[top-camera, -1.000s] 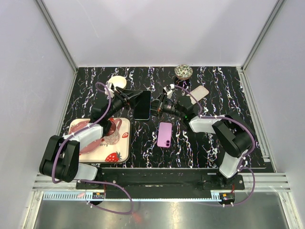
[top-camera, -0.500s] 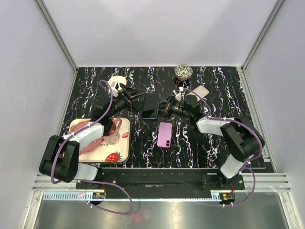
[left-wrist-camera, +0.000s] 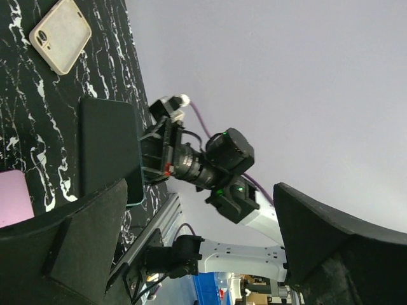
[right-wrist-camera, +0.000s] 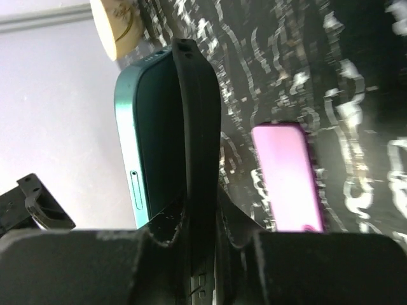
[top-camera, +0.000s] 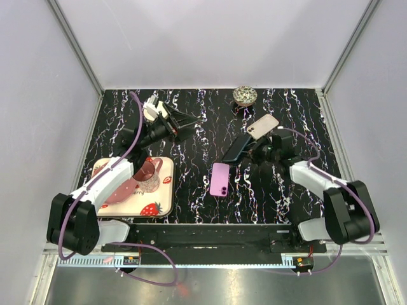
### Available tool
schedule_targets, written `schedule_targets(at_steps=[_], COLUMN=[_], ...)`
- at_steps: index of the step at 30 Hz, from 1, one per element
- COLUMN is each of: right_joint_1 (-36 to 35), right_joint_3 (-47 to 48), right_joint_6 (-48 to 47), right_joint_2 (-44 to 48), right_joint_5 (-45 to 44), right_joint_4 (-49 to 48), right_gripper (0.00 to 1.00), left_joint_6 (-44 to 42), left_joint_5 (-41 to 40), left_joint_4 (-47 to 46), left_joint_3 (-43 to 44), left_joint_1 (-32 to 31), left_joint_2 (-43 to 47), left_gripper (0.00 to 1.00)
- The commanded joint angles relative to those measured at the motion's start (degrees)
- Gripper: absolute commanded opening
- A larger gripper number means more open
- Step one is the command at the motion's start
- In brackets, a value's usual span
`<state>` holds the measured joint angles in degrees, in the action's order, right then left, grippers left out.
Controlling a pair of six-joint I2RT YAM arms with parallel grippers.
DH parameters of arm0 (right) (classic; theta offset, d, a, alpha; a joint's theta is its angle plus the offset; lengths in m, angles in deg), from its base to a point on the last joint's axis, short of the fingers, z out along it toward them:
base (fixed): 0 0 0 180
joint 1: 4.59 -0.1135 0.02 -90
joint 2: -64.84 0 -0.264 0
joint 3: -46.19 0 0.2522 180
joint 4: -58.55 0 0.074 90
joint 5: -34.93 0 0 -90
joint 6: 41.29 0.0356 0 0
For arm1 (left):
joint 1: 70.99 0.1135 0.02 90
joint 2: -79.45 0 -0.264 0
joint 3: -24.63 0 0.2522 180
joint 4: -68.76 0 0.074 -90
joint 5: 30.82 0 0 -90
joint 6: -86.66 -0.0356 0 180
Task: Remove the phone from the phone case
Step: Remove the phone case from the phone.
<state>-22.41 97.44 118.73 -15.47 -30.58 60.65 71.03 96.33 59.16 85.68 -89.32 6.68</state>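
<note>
My right gripper (top-camera: 245, 151) (right-wrist-camera: 202, 222) is shut on the black phone case (top-camera: 234, 149) (right-wrist-camera: 198, 127) and holds it on edge above the table's middle right. The teal phone (right-wrist-camera: 130, 146) lies against the case. Its bare side with the SIM slot shows to the left of my fingers. How deep it sits in the case I cannot tell. In the left wrist view the case (left-wrist-camera: 108, 149) shows as a dark slab with a teal corner. My left gripper (top-camera: 181, 122) (left-wrist-camera: 200, 190) is open, empty and raised at the back left, well apart from it.
A purple phone (top-camera: 220, 179) lies flat in the middle and a beige case (top-camera: 262, 126) at the back right. A patterned bowl (top-camera: 244, 95) stands at the back edge. A strawberry tray (top-camera: 156, 206) with a pink cup (top-camera: 145, 173) sits front left.
My left gripper opened, let go of the case and rose a little. The right arm carried the case and phone rightward, away from it.
</note>
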Motion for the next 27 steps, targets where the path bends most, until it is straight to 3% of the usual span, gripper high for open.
schedule_targets(at_steps=[1,4,10,13,27], right_joint_1=[4.72,7.54,8.24,8.59,15.97], right_joint_3=[1.26,2.93,13.82,18.92,34.92], right_joint_6=[-9.63,-14.02,-25.18,-30.62,-38.2], right_joint_2=[8.59,10.7,11.06,7.46,-16.62], right_joint_5=[-5.06,-8.22,-25.61,-35.27,-39.17], right_joint_4=[11.37,19.53,39.13,43.81,45.4], right_gripper=[0.0,0.0,0.0,0.0,0.0], left_joint_6=[-4.23,-4.32,-4.76,-4.58,-5.81], left_joint_5=[1.52,2.14,2.84,3.11,4.07], left_joint_4=[2.88,2.52,1.91,1.56,4.37], left_joint_3=[0.88,0.35,-0.97,-1.41,-2.46], left_joint_1=[-0.04,-0.04,0.05,0.05,0.75], left_joint_2=[1.14,1.23,1.67,1.58,6.06], left_gripper=[0.99,0.99,0.99,0.99,0.99])
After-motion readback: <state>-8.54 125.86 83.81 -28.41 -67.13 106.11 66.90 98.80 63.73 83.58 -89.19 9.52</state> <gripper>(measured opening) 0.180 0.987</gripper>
